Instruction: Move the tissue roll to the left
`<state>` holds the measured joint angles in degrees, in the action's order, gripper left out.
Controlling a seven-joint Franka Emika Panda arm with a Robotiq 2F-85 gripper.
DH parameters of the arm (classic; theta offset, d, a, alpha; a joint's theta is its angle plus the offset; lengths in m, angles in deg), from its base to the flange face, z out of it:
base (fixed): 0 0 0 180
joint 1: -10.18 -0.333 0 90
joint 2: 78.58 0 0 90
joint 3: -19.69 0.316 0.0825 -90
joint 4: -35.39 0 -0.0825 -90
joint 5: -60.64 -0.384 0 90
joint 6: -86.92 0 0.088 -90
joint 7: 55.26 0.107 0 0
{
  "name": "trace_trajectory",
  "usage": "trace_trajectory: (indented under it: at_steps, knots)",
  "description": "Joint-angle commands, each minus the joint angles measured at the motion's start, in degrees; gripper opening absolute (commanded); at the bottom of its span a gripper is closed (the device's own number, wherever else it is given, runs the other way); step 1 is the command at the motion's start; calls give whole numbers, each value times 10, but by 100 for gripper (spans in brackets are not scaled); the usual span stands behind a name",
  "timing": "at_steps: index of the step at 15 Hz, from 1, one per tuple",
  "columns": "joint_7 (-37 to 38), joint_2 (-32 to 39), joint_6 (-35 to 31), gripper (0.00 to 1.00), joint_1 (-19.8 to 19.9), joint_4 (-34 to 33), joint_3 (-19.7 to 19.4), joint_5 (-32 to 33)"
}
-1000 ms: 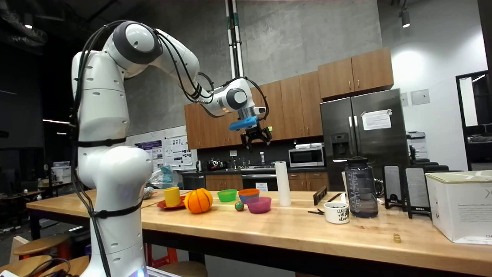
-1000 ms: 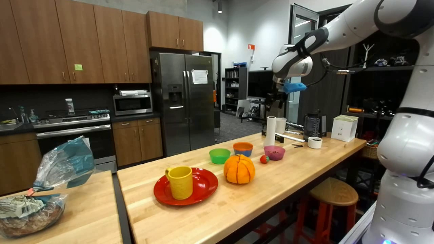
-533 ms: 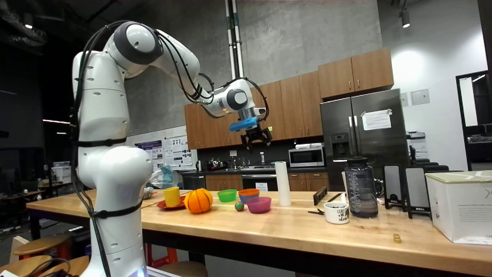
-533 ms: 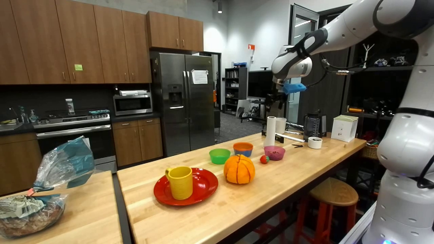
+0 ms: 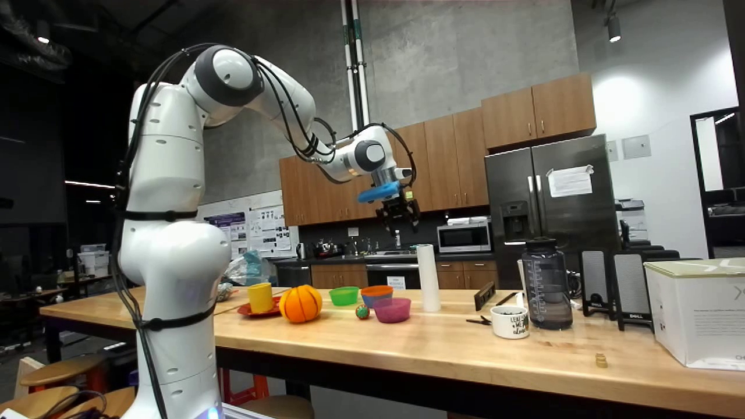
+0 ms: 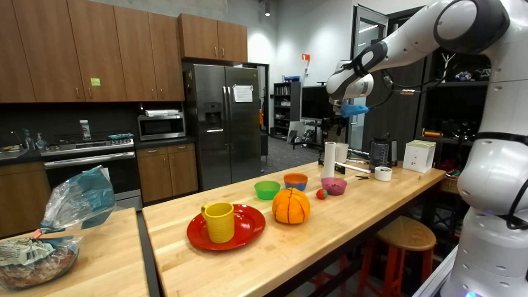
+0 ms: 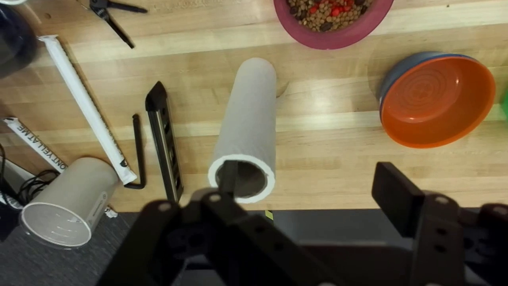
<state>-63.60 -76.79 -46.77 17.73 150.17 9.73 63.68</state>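
The tissue roll is a tall white tube standing upright on the wooden table in both exterior views. In the wrist view the roll is seen from above, with its hollow top end facing the camera. My gripper is open and empty, in the air above the table and higher than the roll; it also shows above the roll in an exterior view. In the wrist view the gripper has its jaws wide apart. The left finger overlaps the roll's top opening in the picture; the right finger is off to its right.
A pink bowl and an orange bowl stand near the roll, with a green bowl farther left. A black level, a hex key and a pale cup lie left in the wrist view.
The arm has moved forward and a little down; my gripper has shifted right in an exterior view, closer to above the roll. The roll and the other objects have not moved.
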Motion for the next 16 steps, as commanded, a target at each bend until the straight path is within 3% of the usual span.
trace_trajectory:
  at_steps: [1, 8, 16]
  knots:
    - [8, 44, 21, 54, 11, -56, 1, -11]
    - [19, 85, 38, 1, 23, -110, 2, -23]
    - [19, 104, 67, 0, 32, -140, 1, -36]
